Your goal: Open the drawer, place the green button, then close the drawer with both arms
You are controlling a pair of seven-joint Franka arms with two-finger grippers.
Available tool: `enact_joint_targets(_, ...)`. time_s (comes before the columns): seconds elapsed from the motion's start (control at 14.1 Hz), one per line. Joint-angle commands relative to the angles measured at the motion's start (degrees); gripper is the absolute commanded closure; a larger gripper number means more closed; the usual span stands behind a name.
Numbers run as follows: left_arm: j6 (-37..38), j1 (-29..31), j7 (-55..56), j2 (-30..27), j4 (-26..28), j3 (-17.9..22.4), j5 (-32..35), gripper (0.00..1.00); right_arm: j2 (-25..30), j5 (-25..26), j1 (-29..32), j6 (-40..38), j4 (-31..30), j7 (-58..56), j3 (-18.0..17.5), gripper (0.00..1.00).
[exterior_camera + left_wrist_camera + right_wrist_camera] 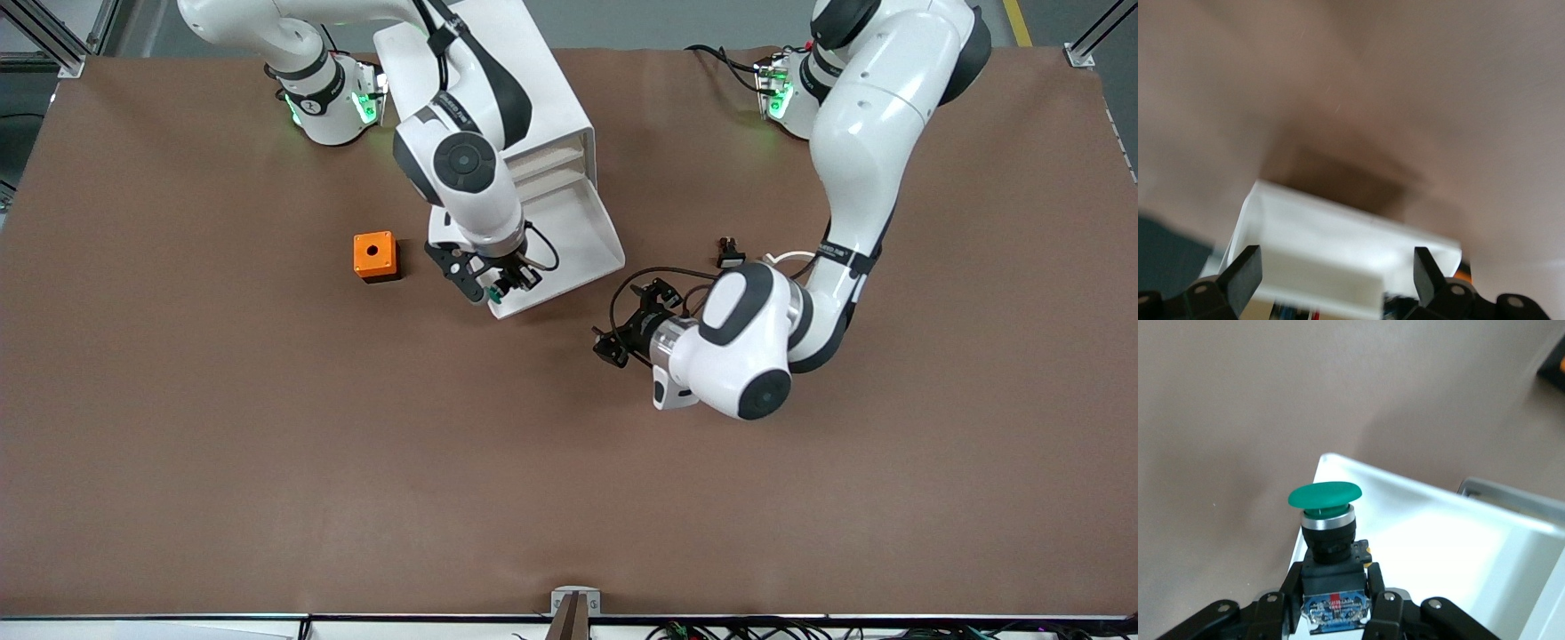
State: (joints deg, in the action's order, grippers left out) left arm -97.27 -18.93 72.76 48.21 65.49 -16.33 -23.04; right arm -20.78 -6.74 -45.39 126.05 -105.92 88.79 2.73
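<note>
Now right gripper [1336, 613], pinching the green-capped push button [1327, 520], hangs over the pulled-out white tray drawer [582, 233]; lower inside its rim before release. Left gripper [1338, 277] waits beside it, fingers spread.

We see a brown table cover [569, 480] filling nearly the whole frame, smooth and bare across its lower half. A little above the frame's middle height sits an orange box [374, 256], square, with a round dark hole in its top face; it stands upright on the cover, near the white cabinet [560, 98] at top centre but apart from it. At about the same height we find a small black switch [730, 255] lying alone on the cover. At the bottom edge, centred, a grey metal bracket [575, 603] meets the table, with dark cables [738, 629] running along that edge. Aluminium posts [53, 40] stand at the top corners.
</note>
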Motion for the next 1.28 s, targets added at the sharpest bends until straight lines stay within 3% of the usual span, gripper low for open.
enact_joint_targets(0.0,-5.6,-0.8,-1.5,-4.0,2.5,-0.6,9.2,0.00,0.5,-0.9,-2.9,2.6,-2.9,5.5,0.6,1.00)
enact_joint_targets(0.43,-13.8,-3.4,-1.3,-4.0,3.1,-0.8,21.8,0.00,-0.1,-0.9,-6.7,2.6,-2.9,13.2,0.6,1.00)
enact_joint_targets(0.85,-20.0,-5.0,0.5,-4.4,7.4,-0.8,26.5,0.00,-3.2,-0.9,-9.3,6.4,-2.7,17.7,0.6,0.99)
enact_joint_targets(0.92,-21.5,-5.2,1.3,-4.4,8.5,-0.8,27.1,0.00,-3.2,-0.9,-9.3,6.8,-2.8,18.2,0.6,0.89)
enact_joint_targets(0.99,-22.2,-5.2,1.4,-4.2,9.1,-0.8,27.5,0.00,-3.3,-0.9,-9.3,6.8,-2.7,17.9,0.6,0.56)
enact_joint_targets(1.06,-22.5,-5.2,1.4,-4.3,10.0,-0.8,28.0,0.00,-3.3,-0.9,-9.5,6.7,-2.7,17.8,0.6,0.01)
enact_joint_targets(1.21,-23.1,-5.2,1.4,-4.4,11.7,-0.8,28.3,0.00,-3.1,-0.5,-9.1,6.3,-1.9,17.1,0.7,0.00)
